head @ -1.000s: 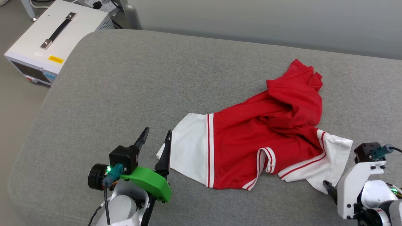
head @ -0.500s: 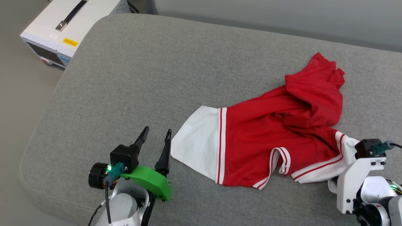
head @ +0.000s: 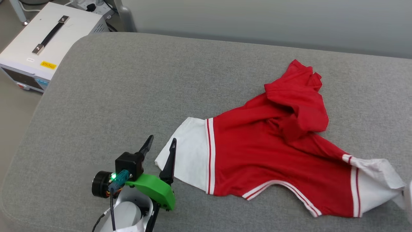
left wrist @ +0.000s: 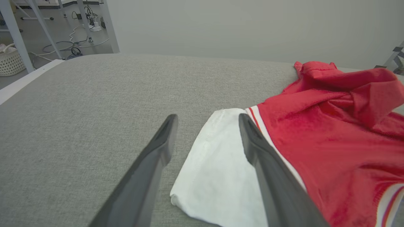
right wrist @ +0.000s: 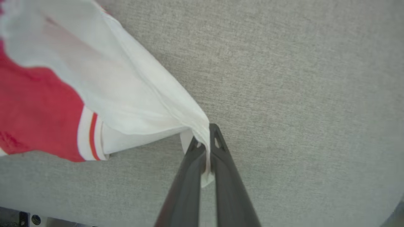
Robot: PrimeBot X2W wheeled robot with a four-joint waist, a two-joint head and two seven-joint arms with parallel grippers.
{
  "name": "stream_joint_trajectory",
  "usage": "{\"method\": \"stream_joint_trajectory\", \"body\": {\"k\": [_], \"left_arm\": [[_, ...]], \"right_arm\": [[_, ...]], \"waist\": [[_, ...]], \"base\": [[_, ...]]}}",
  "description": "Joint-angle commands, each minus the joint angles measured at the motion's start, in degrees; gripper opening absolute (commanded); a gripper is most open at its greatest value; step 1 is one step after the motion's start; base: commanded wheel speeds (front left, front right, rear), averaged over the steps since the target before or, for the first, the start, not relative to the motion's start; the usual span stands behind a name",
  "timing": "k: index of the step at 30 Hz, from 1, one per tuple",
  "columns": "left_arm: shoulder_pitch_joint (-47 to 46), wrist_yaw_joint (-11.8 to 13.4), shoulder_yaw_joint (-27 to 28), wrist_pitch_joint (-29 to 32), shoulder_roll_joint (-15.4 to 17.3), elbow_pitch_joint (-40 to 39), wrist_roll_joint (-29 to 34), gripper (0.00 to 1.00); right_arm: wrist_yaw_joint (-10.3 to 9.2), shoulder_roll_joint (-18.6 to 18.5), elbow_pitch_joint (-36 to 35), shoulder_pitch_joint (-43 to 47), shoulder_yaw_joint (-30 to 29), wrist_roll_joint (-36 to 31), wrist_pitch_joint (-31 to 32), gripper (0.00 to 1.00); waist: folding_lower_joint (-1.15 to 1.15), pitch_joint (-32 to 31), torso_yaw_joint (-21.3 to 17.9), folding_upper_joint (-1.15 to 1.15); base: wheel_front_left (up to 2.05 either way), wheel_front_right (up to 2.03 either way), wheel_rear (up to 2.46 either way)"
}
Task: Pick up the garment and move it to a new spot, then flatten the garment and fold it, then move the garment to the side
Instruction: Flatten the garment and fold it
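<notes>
The garment (head: 273, 154), red with white sleeves and striped trim, lies rumpled on the grey cushion (head: 128, 90), its far part bunched up; no print shows. My left gripper (head: 162, 139) stands open at the left white sleeve (head: 185, 151). In the left wrist view its right finger (left wrist: 262, 157) lies over that sleeve (left wrist: 214, 170) and its left finger over bare cushion. My right gripper (right wrist: 206, 135) is shut on the edge of the right white sleeve (right wrist: 126, 94), which stretches taut toward the head view's right edge (head: 373, 183).
A white box with a black handle (head: 38, 42) sits on the floor beyond the cushion's left corner. A grey wall (head: 257, 19) runs behind. Table legs, cables and a basket (left wrist: 11, 61) stand further left. Bare cushion lies left of and beyond the garment.
My right gripper has pulled the right sleeve out to the right, stretching the garment's near edge flat. The head camera has shifted. My left gripper stays open by the left sleeve.
</notes>
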Motion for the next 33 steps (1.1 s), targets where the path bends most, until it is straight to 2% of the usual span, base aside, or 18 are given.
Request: {"method": "stream_joint_trajectory", "body": {"k": [1, 9, 14, 15, 22, 30, 33], "left_arm": [[-0.2, 0.0, -0.2, -0.3, 0.2, 0.0, -0.5, 1.00], [-1.4, -0.1, -0.8, -0.3, 0.3, 0.2, -0.6, 1.00], [-2.2, 0.0, -0.8, -0.4, 0.6, 0.4, -0.7, 1.00], [-2.3, 0.0, -0.8, -0.4, 0.6, 0.5, -0.8, 1.00], [-2.3, 0.2, -0.9, -0.6, 0.8, 1.2, -1.1, 1.00], [-1.4, -0.1, -1.0, -0.8, 0.7, 0.5, -2.1, 1.00], [-0.6, -0.3, -0.7, -0.9, 0.5, -0.6, -2.9, 1.00]], "right_arm": [[-0.04, -2.3, 0.0, 0.7, -1.2, 1.1, 1.1, 0.00], [-0.04, -9.7, 6.4, -0.7, -5.9, 4.9, 4.1, 0.00], [-0.04, -10.3, 11.8, -2.9, -6.7, 5.9, 1.9, 0.00], [-0.04, -10.3, 12.8, -3.5, -6.4, 5.6, 0.3, 1.00], [-0.04, -9.5, 15.2, -6.3, -3.9, 5.3, -8.8, 1.00], [-0.04, -8.4, 10.0, -6.6, -3.1, 5.2, -24.7, 1.00], [-0.04, -5.6, 6.9, -5.1, -3.9, 4.9, -31.9, 1.00]], "waist": [[0.00, 0.2, -0.7, 0.00], [0.00, 3.0, -0.2, 0.00], [0.00, 4.3, 0.3, 0.00], [0.00, 4.4, 0.4, 0.00], [0.00, 2.9, -0.5, 0.00], [0.00, -0.3, -2.2, 0.00], [0.00, -1.3, -2.9, 0.00]], "base": [[0.00, 0.00, 0.00], [0.00, 0.00, 0.00], [0.00, 0.00, 0.00], [0.00, 0.00, 0.00], [0.00, 0.00, 0.00], [0.00, 0.00, 0.00], [0.00, 0.00, 0.00]]}}
